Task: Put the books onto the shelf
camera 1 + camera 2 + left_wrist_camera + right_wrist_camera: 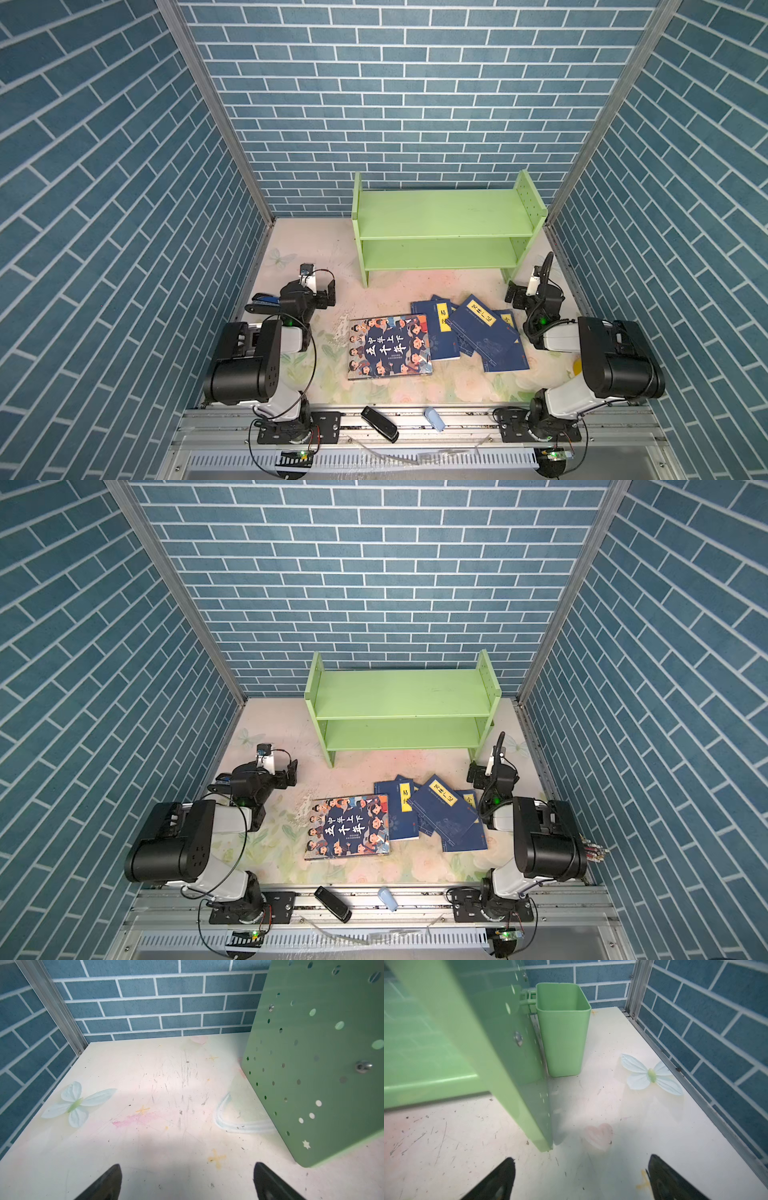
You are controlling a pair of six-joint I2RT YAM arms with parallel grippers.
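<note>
The left gripper (188,1167) has its two black fingers (112,1178) spread wide apart and holds nothing; only the pale table (145,1076) shows between them. It sits near the left side panel of the green shelf (444,212) and does not touch it. The right gripper (582,1159) is wide apart too, with nothing in it. It is just in front of the shelf's right side panel, near a small green cup (562,1032) that hangs on the outside of that panel. The shelf stands at the back of the table, by the blue brick wall. The books all lie flat on the table in front of the shelf, between the two arms. The big book with cartoon faces (388,347) is on the left, and the navy books (478,332) with yellow labels lie in a messy pile right beside it, some on top of others
</note>
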